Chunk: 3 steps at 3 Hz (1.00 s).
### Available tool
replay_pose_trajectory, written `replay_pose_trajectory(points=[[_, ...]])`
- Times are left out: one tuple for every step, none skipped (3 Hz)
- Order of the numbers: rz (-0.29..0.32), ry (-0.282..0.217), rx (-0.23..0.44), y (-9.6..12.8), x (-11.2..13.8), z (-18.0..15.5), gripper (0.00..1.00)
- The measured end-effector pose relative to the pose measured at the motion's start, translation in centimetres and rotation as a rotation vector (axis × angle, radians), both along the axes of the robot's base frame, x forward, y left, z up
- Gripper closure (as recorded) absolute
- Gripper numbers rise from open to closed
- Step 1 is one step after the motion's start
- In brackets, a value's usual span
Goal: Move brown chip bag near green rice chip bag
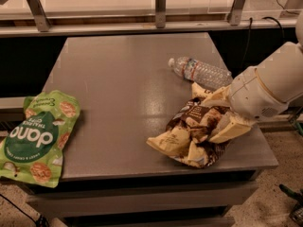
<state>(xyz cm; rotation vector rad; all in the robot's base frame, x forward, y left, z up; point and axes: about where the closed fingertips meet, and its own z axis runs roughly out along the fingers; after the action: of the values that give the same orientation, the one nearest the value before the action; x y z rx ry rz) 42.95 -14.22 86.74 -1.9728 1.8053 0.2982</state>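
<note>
Grey, bare-topped table (118, 89) fills the view, with a pale railing and counter behind it. On the right front part of the table lies the brown chip bag (187, 138), badly crumpled. It is glossy dark brown with cream-yellow patches and a little white lettering on a dark panel. Its long axis runs slantwise, from the right rear down to the left front, and a pale folded corner points left toward the table's front edge.

The robot's white arm comes in from the right. Its gripper (210, 115) sits at the bag's right end, with the cream-coloured fingers (232, 129) pinching the bag between them, one on either side.

The green rice chip bag (35, 136) lies flat, well apart, at the table's left front corner, partly overhanging the edge. Its big white letters read upside down.

A clear water bottle (201, 71) lies on its side just behind the gripper, cap toward the table's middle.
</note>
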Motion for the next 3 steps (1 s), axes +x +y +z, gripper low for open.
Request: replay_pose_trajectory(points=[[0.009,0.003,0.005,0.2,0.0,0.0,1.00],[0.087,-0.017,0.003,2.5,0.9,1.1,1.00],[0.164,-0.056,0.011,5.4,2.2,3.0,1.00]])
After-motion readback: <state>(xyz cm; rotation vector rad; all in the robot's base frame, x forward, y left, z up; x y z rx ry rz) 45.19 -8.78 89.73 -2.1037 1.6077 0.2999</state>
